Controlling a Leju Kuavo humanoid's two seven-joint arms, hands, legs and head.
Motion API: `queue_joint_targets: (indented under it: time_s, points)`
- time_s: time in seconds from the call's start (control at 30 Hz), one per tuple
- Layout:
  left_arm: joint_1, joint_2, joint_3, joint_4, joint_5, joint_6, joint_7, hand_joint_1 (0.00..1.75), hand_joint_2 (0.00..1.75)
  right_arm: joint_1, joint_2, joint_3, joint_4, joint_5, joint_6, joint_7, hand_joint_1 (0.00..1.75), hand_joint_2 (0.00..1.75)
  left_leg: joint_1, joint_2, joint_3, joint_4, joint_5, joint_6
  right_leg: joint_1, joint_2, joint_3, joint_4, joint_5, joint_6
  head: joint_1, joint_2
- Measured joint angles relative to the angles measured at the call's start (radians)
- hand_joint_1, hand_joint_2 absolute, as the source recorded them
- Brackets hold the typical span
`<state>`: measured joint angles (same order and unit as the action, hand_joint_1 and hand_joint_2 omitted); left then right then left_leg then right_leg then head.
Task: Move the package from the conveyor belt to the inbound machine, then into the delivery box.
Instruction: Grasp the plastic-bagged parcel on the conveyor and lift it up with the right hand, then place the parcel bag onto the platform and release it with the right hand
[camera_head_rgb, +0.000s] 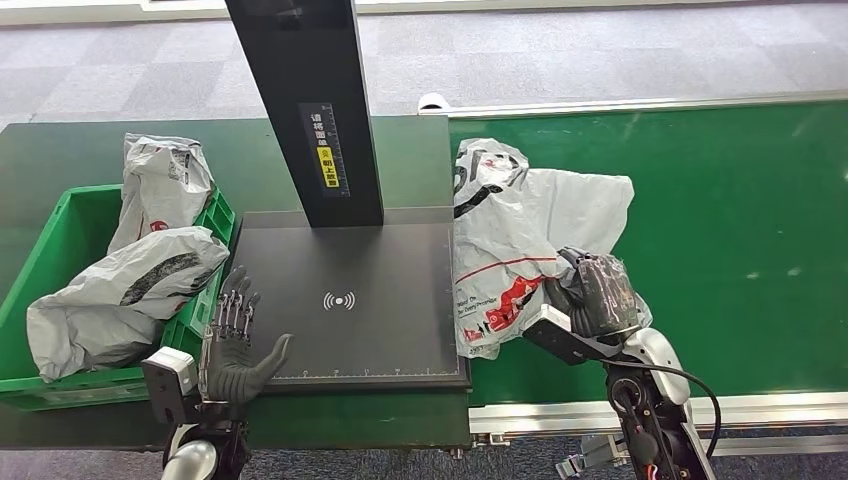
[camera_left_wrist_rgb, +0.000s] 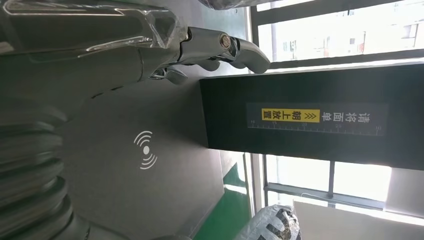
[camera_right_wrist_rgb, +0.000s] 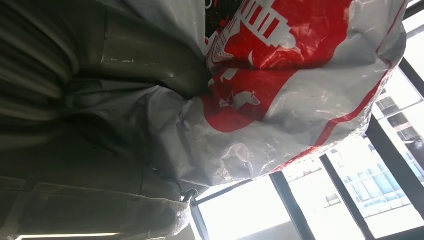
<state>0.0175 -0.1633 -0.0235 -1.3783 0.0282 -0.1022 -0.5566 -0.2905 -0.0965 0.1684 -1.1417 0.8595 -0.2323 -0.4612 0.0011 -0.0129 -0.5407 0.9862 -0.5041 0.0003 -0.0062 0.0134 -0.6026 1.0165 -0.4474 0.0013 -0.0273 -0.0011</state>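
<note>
From up high, the package (camera_head_rgb: 520, 240), a grey plastic mailing bag with red and black print, lies on the green belt (camera_head_rgb: 740, 220) with its near edge hanging just over the side of the black scanner plate (camera_head_rgb: 350, 300). The right hand (camera_head_rgb: 592, 292) has its dark fingers wrapped into the bag's lower corner, so it grips the bag and carries nothing else. The left hand (camera_head_rgb: 238, 345) rests at the plate's near left corner, fingers spread and holding nothing. The green crate (camera_head_rgb: 60, 250) sits to the left of the plate with two grey bags (camera_head_rgb: 130, 290) already in it, and the scanner's black post (camera_head_rgb: 310, 100) stands at the back of the plate.

The left wrist camera looks across the bare plate past the silver fingers (camera_left_wrist_rgb: 220, 47), which are held apart, toward the round signal mark (camera_left_wrist_rgb: 146, 150) and the post with its yellow label (camera_left_wrist_rgb: 290, 116).

At the right wrist, crumpled red-and-grey plastic (camera_right_wrist_rgb: 280, 90) is bunched tight against the thick grey thumb (camera_right_wrist_rgb: 145, 60), which suggests a firm hold.

As I judge it, the bag should be lifted clear of the plate's edge before it is swung across, since a dragged corner could snag there. It should then be laid flat over the signal mark, clear of the post and of the waiting left hand.
</note>
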Motion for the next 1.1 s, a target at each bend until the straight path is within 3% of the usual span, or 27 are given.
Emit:
queue_joint_targets:
  time_s: [0.07,0.17,0.27,0.37,0.47,0.57,0.67,0.73,0.87,1.1]
  points:
    - [0.0,0.0,0.001,0.0,0.001,0.001,-0.003,0.0,1.75,0.001,0.001,-0.001,-0.002,-0.014,-0.007,-0.011,1.75,1.75,0.0,0.0,0.0,0.0,0.0,0.0,0.0,0.0,0.0,0.0,0.0,0.0,0.0,0.0]
    - [0.001,-0.004,0.005,-0.006,0.019,0.025,-0.042,0.0,1.75,0.022,0.019,-0.028,-0.039,-0.129,-0.067,-0.09,1.75,1.75,0.0,-0.001,0.0,0.0,0.0,0.0,0.0,0.0,0.0,0.0,0.0,0.0,0.0,0.0]
    - [0.002,-0.014,0.011,-0.036,0.051,0.069,-0.106,0.0,1.75,0.064,0.062,-0.082,-0.161,-0.271,-0.14,-0.167,1.75,1.75,0.0,-0.001,-0.001,0.0,0.0,0.0,0.0,0.0,-0.001,0.0,0.0,0.0,0.0,0.0]
    - [-0.005,-0.024,0.013,-0.075,0.079,0.1,-0.135,0.0,1.75,0.102,0.108,-0.115,-0.298,-0.308,-0.184,-0.198,1.75,1.75,0.0,-0.001,-0.001,0.0,0.0,0.0,0.0,0.0,-0.001,0.0,-0.001,0.0,0.0,0.0]
    - [-0.022,-0.032,0.013,-0.1,0.106,0.115,-0.141,0.0,1.75,0.127,0.14,-0.113,-0.388,-0.249,-0.195,-0.201,1.75,1.75,0.0,-0.001,0.0,0.0,0.0,0.0,0.0,0.0,0.0,0.0,-0.001,0.0,0.0,0.0]
    - [-0.041,-0.035,0.01,-0.107,0.114,0.125,-0.143,0.0,1.75,0.137,0.15,-0.076,-0.407,-0.004,-0.223,-0.165,1.75,1.75,0.0,-0.001,0.0,0.0,0.0,0.0,0.0,0.0,0.001,0.0,0.0,0.0,0.0,0.0]
    - [-0.059,-0.036,0.009,-0.107,0.114,0.129,-0.143,0.0,1.75,0.101,0.142,0.021,-0.324,0.22,-0.184,-0.128,1.75,1.75,0.0,0.002,0.001,-0.001,0.0,0.0,0.0,0.002,0.002,0.0,0.0,-0.001,0.0,0.0]
    - [-0.072,-0.037,0.009,-0.105,0.114,0.13,-0.143,0.0,1.75,0.049,0.139,0.12,-0.194,0.27,-0.176,-0.127,1.75,1.75,0.001,0.003,0.003,-0.001,0.0,-0.001,0.0,0.003,0.003,0.0,0.001,-0.001,0.0,0.0]
    - [-0.081,-0.04,0.009,-0.102,0.117,0.128,-0.143,0.0,1.75,-0.014,0.154,0.274,0.0,0.266,-0.189,-0.136,1.75,1.75,0.001,-0.002,0.002,0.0,0.002,-0.001,0.001,0.0,0.002,0.0,0.001,-0.001,0.0,0.0]
    - [-0.087,-0.04,0.008,-0.095,0.123,0.127,-0.143,0.0,1.75,-0.069,0.156,0.395,0.133,0.249,-0.144,-0.122,1.75,1.75,0.001,0.0,0.001,0.0,0.001,-0.001,0.001,0.0,0.001,0.0,0.0,-0.001,0.0,0.0]
